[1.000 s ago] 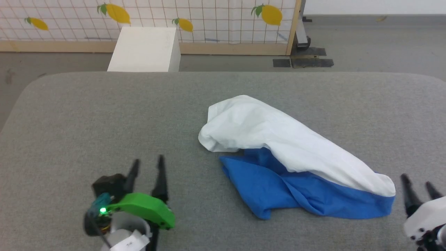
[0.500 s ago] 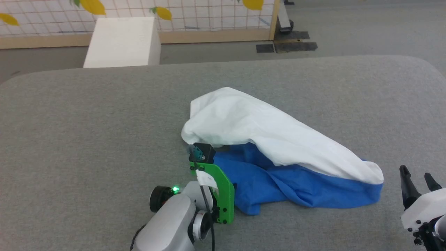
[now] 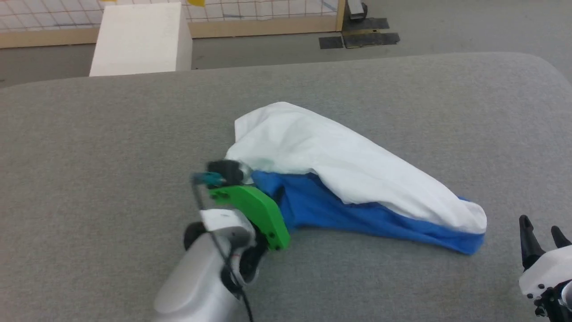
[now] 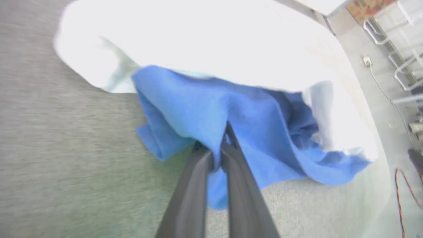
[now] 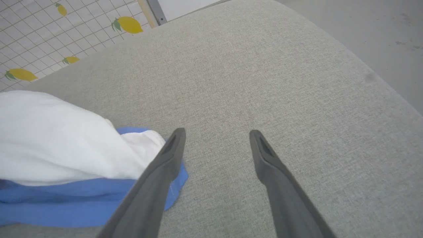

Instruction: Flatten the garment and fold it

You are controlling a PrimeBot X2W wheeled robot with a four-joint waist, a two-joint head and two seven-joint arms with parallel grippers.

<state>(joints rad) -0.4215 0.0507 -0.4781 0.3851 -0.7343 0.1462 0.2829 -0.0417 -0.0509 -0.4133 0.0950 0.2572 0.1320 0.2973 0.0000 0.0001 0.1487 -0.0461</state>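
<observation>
The garment (image 3: 339,152) lies crumpled in the middle of the grey table (image 3: 89,134), its white part draped over a blue part that shows along the near edge. My left gripper (image 3: 278,195), with its green mount, is at the garment's near-left end. In the left wrist view the left gripper (image 4: 222,149) is shut, with a fold of the garment's blue cloth (image 4: 205,105) pinched between its fingers. My right gripper (image 3: 541,229) stands open at the lower right, just off the garment's right tip. In the right wrist view the right gripper (image 5: 216,134) holds nothing, and the garment (image 5: 49,132) lies to its left.
A white box (image 3: 138,40) stands on the floor behind the table's far left edge. A wood-framed grid panel (image 3: 263,27) and dark floor plates (image 3: 357,40) lie beyond it. The table's rounded corner (image 3: 547,74) is at the right.
My left gripper reached the garment's blue edge, shut on it and drew it up and left, pulling the blue fold taut. The head camera tipped downward. The right gripper stayed put.
</observation>
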